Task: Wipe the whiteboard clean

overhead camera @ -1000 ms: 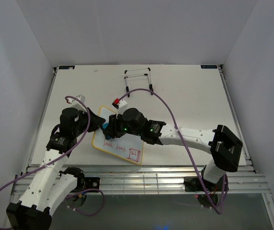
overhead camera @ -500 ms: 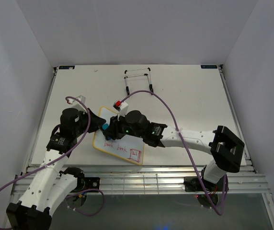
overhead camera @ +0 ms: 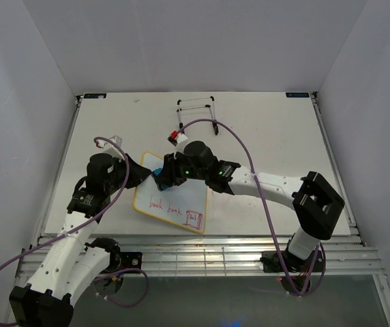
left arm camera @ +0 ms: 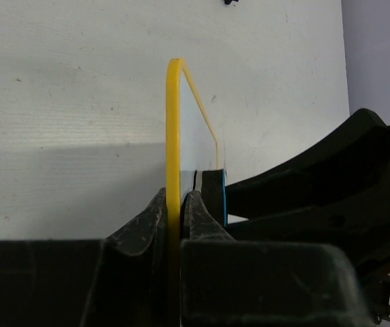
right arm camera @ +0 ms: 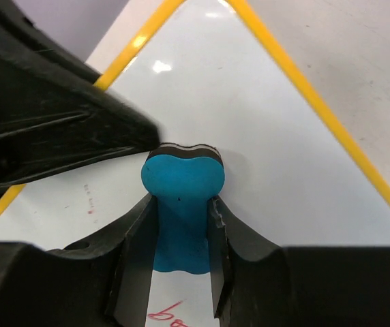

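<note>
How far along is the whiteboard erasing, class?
Done: the upper face of the whiteboard looks clean. In hand: the left gripper clamps its frame, and the right gripper holds the blue eraser against it. Left: the red writing along the near edge.

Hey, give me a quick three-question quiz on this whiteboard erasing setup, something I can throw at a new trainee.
1. True or false: the left gripper is clamped on the whiteboard's yellow frame.
2. What sits between the right gripper's fingers? A) a cloth B) a blue eraser C) nothing
3. Fill in: the handwriting along the board's near edge is ____ in colour.
Key: 1 true; 2 B; 3 red.
</note>
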